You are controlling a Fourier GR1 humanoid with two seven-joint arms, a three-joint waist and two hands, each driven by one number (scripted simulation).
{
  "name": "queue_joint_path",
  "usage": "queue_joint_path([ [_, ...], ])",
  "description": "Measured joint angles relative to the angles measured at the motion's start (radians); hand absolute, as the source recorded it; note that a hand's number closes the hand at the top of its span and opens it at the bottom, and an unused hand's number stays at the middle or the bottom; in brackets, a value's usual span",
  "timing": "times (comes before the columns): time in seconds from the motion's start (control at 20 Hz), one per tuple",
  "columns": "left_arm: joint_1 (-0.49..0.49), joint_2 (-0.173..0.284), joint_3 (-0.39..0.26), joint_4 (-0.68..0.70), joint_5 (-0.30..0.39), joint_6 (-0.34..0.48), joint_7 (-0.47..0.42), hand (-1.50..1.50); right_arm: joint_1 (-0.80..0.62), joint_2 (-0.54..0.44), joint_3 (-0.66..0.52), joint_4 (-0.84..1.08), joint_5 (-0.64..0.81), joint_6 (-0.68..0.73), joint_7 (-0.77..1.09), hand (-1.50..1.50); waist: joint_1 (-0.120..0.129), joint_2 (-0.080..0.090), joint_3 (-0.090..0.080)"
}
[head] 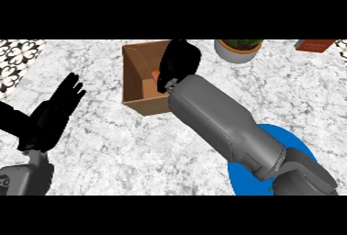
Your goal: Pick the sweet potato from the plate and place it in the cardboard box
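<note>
The right hand [180, 62] hangs over the open cardboard box [139, 98], fingers curled round the sweet potato [157, 73] (only an orange sliver shows), ready for release. The blue plate [281, 137] lies behind; the left hand [58, 108] rests open.

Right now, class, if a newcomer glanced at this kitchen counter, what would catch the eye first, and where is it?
The right hand reaches over the open cardboard box at top centre, with something orange, likely the sweet potato, showing beneath it. Its grey forearm crosses the bright blue plate at lower right. The left hand rests open at the left, fingers up.
</note>
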Motion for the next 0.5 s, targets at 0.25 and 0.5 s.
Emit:
queue_joint_path([
  [0.25, 0.008, 0.009, 0.014, -0.006, 0.009, -0.003, 0.009, 0.0, 0.024, 0.0, 0.01, -0.035, 0.029, -0.198, -0.044, -1.5, -0.019, -0.009, 0.002],
  [0.5, 0.036, 0.006, 0.022, -0.016, 0.008, 0.008, 0.009, 0.0, 0.027, 0.0, -0.047, -0.056, 0.079, -0.429, -0.063, -1.5, -0.045, -0.019, 0.002],
])
